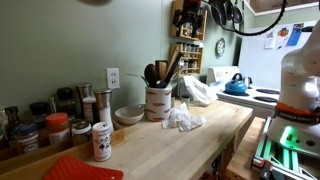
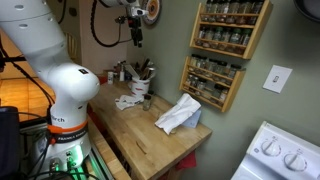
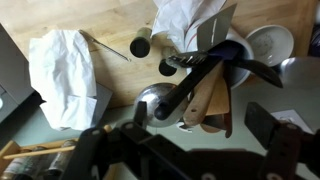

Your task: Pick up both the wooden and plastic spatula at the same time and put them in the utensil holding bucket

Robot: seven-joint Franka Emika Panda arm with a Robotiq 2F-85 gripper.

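Both spatulas (image 3: 211, 100) stand in bucket (image 1: 157, 103); claw (image 2: 136, 36) hovers above.

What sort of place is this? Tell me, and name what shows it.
Likely a home kitchen: wall spice racks, a kettle on the stove, a utensil bucket on the wooden counter.

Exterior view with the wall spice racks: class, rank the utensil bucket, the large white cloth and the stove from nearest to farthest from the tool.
1. utensil bucket, just beneath the tool.
2. large white cloth, further along, by the wall.
3. stove, in the picture's bottom right corner.
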